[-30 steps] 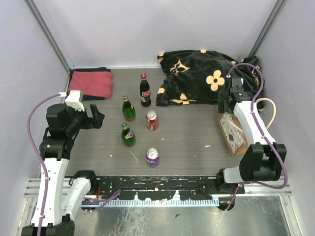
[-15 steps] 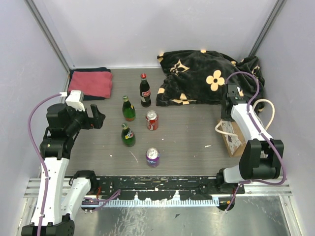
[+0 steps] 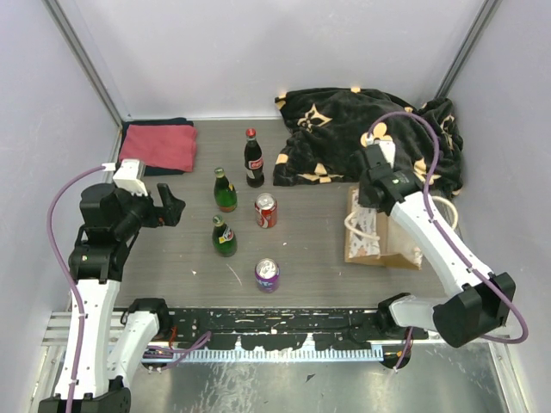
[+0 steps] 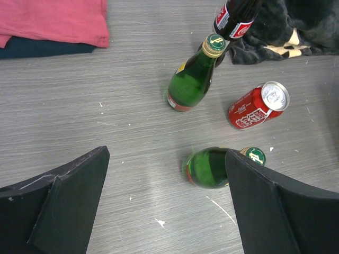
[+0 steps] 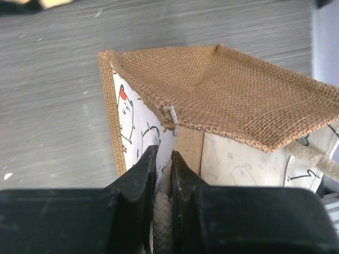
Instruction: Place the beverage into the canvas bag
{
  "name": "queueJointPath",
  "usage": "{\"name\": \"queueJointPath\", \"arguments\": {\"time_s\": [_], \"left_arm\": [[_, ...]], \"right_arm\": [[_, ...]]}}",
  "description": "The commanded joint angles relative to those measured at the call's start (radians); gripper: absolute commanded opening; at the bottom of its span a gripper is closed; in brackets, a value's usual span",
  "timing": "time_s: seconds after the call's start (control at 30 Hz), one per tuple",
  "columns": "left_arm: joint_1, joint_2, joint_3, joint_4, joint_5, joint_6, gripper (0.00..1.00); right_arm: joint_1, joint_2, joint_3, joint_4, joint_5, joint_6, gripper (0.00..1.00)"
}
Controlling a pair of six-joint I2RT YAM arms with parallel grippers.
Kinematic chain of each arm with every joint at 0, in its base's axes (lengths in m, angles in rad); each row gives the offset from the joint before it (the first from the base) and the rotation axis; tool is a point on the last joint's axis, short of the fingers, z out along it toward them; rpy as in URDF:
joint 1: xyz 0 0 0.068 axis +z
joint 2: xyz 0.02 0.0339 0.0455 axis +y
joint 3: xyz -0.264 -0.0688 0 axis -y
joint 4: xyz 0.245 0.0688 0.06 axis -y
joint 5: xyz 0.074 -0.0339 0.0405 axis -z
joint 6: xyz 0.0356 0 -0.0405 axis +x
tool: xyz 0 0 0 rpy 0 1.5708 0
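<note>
At the left of the bench [image 3: 318, 249], the left end effector [image 3: 172, 209] hangs above the surface with its fingers [image 4: 69, 196] spread wide and nothing between them. The red towel [image 3: 159, 146] lies folded behind it in the far left corner. Ahead of it in the left wrist view stand the near green bottle [image 4: 212, 166] and the far green bottle [image 4: 193, 82], apart from each other. The cola bottle [image 3: 253, 159] stands farther back, just beside the blanket's edge. The red can [image 3: 266, 210] stands right of the green bottles, and the purple can [image 3: 267, 275] stands nearest the arm bases. All five drinks are on the bench, well apart from the canvas bag [image 3: 383, 241], which lies right of centre. It seems tipped toward the left, though the overhead view leaves that uncertain. The right end effector [image 5: 163, 153] is closed on the bag's cream rope handle [image 5: 162, 222] at the bag's upper edge, with the burlap side directly ahead of its fingers. The black flowered blanket [image 3: 344, 129] is heaped at the far right.
</note>
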Motion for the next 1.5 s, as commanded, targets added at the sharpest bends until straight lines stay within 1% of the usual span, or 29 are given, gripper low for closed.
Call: {"name": "queueJointPath", "arguments": {"time_s": [0.0,0.17,0.27,0.37,0.7,0.83,1.03,1.1,1.13,1.17,1.2,1.27,1.33,1.37,1.4,1.47], "left_arm": [[0.005,-0.026,-0.002,-0.004,0.015,-0.012,0.98],[0.005,-0.032,0.004,-0.013,0.014,-0.011,0.98],[0.005,-0.032,0.009,-0.020,0.015,-0.006,0.98],[0.004,-0.034,0.010,-0.021,0.016,-0.005,0.98],[0.004,-0.041,0.001,-0.028,0.015,0.003,0.98],[0.004,-0.043,0.001,-0.030,0.013,0.007,0.98],[0.004,-0.047,-0.005,-0.033,0.013,0.007,0.98],[0.004,-0.050,-0.005,-0.036,0.013,0.010,0.98],[0.004,-0.052,-0.005,-0.037,0.013,0.011,0.98],[0.004,-0.054,-0.005,-0.039,0.012,0.013,0.98],[0.005,-0.056,-0.005,-0.042,0.013,0.016,0.98],[0.004,-0.060,-0.006,-0.045,0.013,0.020,0.98],[0.004,-0.064,-0.012,-0.045,0.017,0.020,0.98],[0.004,-0.065,-0.017,-0.044,0.020,0.020,0.98],[0.004,-0.064,-0.019,-0.042,0.026,0.019,0.98],[0.005,-0.059,-0.022,-0.040,0.033,0.011,0.98]], "right_arm": [[0.172,0.013,0.044,-0.102,0.096,0.238,0.01],[0.368,0.068,0.022,-0.125,0.133,0.415,0.01],[0.455,0.105,0.037,-0.125,0.144,0.484,0.01],[0.502,0.152,0.073,-0.124,0.151,0.528,0.01],[0.513,0.314,0.168,-0.054,0.143,0.581,0.01],[0.511,0.377,0.186,-0.042,0.141,0.635,0.01],[0.504,0.413,0.169,0.000,0.130,0.756,0.01],[0.504,0.427,0.174,0.015,0.129,0.769,0.01],[0.504,0.437,0.187,0.011,0.131,0.767,0.05],[0.505,0.447,0.204,0.001,0.133,0.759,0.16],[0.505,0.454,0.220,-0.010,0.134,0.745,0.30],[0.507,0.453,0.250,-0.027,0.135,0.712,0.50],[0.514,0.427,0.275,-0.035,0.146,0.677,0.66],[0.518,0.410,0.287,-0.041,0.156,0.662,0.73],[0.520,0.391,0.300,-0.048,0.165,0.650,0.77],[0.523,0.349,0.322,-0.058,0.187,0.620,0.81]]}}
